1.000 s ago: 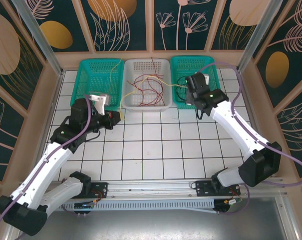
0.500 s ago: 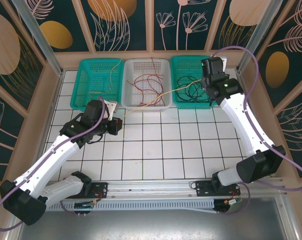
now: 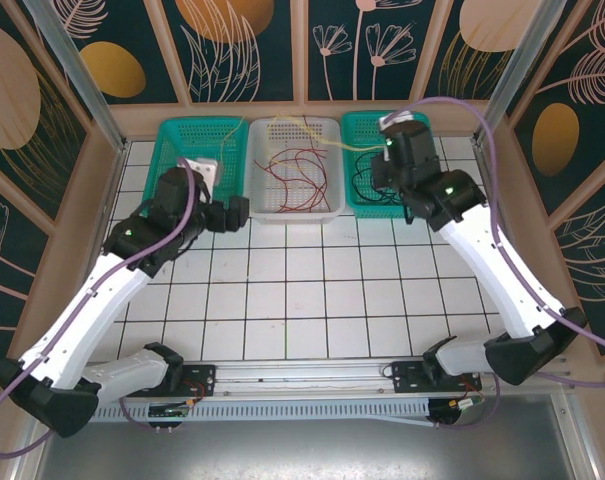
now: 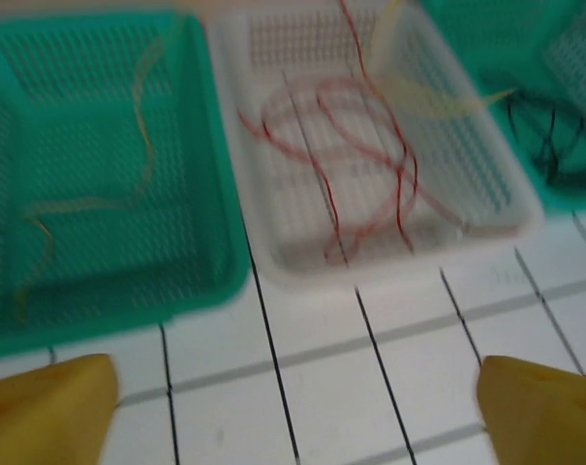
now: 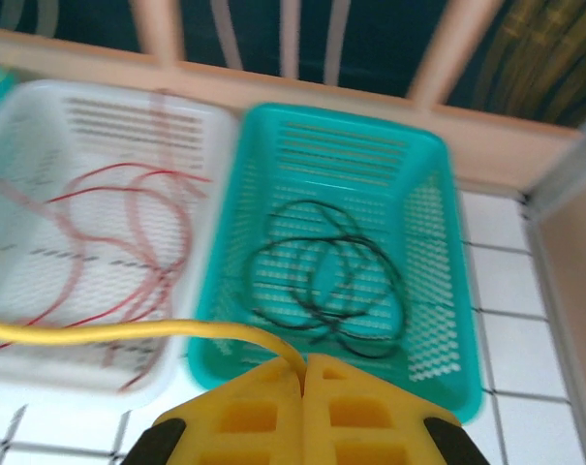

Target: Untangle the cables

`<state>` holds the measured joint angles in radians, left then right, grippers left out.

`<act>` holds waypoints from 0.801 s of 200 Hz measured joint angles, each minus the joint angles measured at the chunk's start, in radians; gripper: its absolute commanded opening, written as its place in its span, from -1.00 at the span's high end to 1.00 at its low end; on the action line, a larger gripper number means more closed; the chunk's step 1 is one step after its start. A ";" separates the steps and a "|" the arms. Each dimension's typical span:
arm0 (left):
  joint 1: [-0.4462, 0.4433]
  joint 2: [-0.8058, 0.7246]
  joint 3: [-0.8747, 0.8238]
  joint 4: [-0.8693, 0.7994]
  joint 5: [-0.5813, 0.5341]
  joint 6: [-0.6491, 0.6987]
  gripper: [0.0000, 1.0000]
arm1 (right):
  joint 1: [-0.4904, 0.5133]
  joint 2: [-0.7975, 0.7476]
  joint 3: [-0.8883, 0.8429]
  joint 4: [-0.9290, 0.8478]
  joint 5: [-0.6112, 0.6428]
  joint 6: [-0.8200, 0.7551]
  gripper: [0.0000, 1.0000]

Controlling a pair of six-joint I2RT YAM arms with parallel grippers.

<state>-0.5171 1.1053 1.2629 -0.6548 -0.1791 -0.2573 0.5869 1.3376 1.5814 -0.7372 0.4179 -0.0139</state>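
Red cables lie loosely in the white basket. A black cable is coiled in the right teal basket. One pale yellow cable rests in the left teal basket. My right gripper is shut on another yellow cable, which runs left in the air over the white basket. My left gripper is open with nothing in it, over the tiles in front of the left and white baskets.
The three baskets stand side by side against the back wall. White tiled floor spreads in front of them. Wooden frame posts and side walls close in the workspace.
My left gripper has opened and let go of the yellow cable, shifting toward the baskets. The right gripper has risen with the cable, which now hangs over the white basket instead of stretching between the grippers.
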 measured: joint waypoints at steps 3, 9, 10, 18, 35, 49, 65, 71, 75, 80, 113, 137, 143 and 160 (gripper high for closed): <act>0.000 0.000 0.015 0.006 -0.014 0.004 -0.98 | 0.014 -0.001 0.000 0.001 0.001 -0.003 1.00; 0.002 0.000 0.044 0.017 -0.041 0.018 -0.98 | 0.035 -0.002 0.000 0.002 0.005 -0.009 1.00; 0.003 0.000 0.048 0.019 -0.044 0.019 -0.98 | 0.037 -0.002 0.000 0.003 0.005 -0.010 1.00; 0.010 0.003 0.086 0.032 -0.078 0.037 -0.97 | 0.051 -0.002 0.000 0.003 0.014 -0.017 1.00; 0.048 0.007 0.140 0.068 -0.113 0.076 -0.97 | 0.064 0.000 0.001 0.003 0.040 -0.033 1.00; 0.079 -0.009 0.128 0.124 -0.092 0.114 -0.97 | 0.076 0.000 0.005 0.003 0.055 -0.041 1.00; 0.086 -0.055 0.062 0.198 0.029 0.159 -0.97 | 0.099 0.000 0.021 0.004 0.057 -0.053 1.00; 0.085 -0.077 0.029 0.228 0.101 0.176 -0.98 | 0.109 0.000 0.029 0.004 0.057 -0.058 1.00; 0.085 -0.089 0.008 0.249 0.144 0.185 -0.98 | 0.116 0.000 0.036 0.003 0.058 -0.060 1.00; 0.085 -0.105 -0.021 0.277 0.205 0.193 -0.98 | 0.124 0.000 0.044 0.005 0.060 -0.064 1.00; 0.085 -0.097 -0.093 0.379 0.444 0.245 -0.97 | 0.171 0.000 0.074 0.014 0.062 -0.081 1.00; 0.085 -0.045 -0.103 0.412 0.497 0.278 -0.95 | 0.198 0.001 0.089 0.014 0.061 -0.085 1.00; 0.085 -0.039 -0.109 0.420 0.498 0.283 -0.93 | 0.204 0.002 0.097 0.014 0.060 -0.085 1.00; 0.085 -0.035 -0.126 0.440 0.491 0.291 -0.84 | 0.214 0.004 0.119 0.014 0.060 -0.085 1.00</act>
<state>-0.4320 1.0698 1.1366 -0.2146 0.3119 0.0338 0.8005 1.3418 1.7008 -0.7231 0.4778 -0.0994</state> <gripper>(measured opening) 0.949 0.045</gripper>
